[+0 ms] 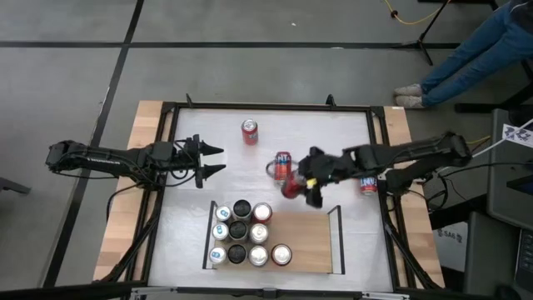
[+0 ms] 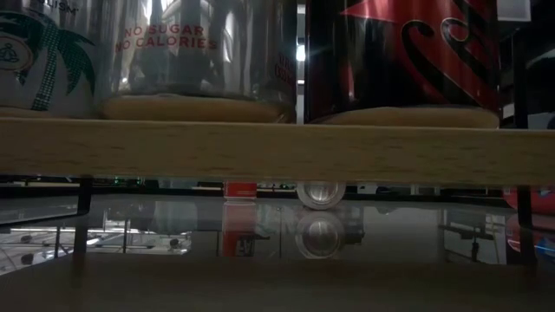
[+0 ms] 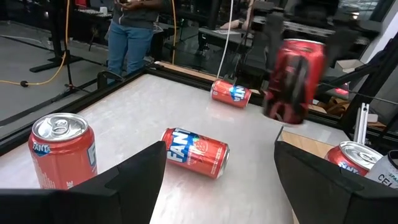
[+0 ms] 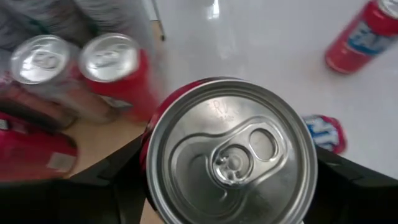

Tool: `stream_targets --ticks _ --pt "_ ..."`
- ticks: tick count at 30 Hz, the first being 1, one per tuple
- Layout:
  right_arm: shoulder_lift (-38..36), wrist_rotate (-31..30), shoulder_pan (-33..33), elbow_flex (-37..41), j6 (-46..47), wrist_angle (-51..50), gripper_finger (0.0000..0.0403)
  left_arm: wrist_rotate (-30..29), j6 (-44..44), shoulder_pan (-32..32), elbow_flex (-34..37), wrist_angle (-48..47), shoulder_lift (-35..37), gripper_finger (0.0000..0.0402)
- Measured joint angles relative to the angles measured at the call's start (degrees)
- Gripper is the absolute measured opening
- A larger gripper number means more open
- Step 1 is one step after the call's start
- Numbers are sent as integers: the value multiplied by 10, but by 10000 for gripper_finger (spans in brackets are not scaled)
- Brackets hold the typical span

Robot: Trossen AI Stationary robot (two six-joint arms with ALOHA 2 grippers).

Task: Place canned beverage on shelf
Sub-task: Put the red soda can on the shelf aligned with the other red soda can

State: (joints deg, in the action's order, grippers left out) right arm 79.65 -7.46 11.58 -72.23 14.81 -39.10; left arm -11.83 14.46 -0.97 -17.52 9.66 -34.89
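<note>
My right gripper [image 1: 301,185] is shut on a dark red beverage can [image 1: 289,188], held in the air just beyond the far edge of the light-wood shelf [image 1: 312,250]. Several cans [image 1: 240,232] stand upright on the shelf's left half. My left gripper [image 1: 218,161] waits open at the table's left, touching nothing. A Fanta can [image 3: 196,152] lies on its side between the two grippers. My right gripper pinches the red can's side wall [image 4: 146,165] just below the top rim, one finger [image 4: 115,183] on each side. The fingers slant down from the table's right. The can is lifted clear of the table, top toward the wrist, tilted in the left wrist view [image 3: 297,78].
One red can [image 1: 250,132] stands upright near the far edge. Another can [image 1: 368,184] lies on its side at the right, under my right arm. The shelf's right half is bare wood, with a black rail [image 1: 340,237] along its right side. A person's legs [image 1: 466,58] show beyond the table.
</note>
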Motion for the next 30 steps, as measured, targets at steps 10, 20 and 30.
stream_targets --ticks 10,20,30 --pt "71 -48 94 -21 119 7 299 6 0 0 0 -1 0 293" --pt "137 -31 149 -21 126 64 300 6 0 0 0 -1 0 293" --pt "162 -21 162 -21 125 65 301 6 0 0 0 -1 0 293"
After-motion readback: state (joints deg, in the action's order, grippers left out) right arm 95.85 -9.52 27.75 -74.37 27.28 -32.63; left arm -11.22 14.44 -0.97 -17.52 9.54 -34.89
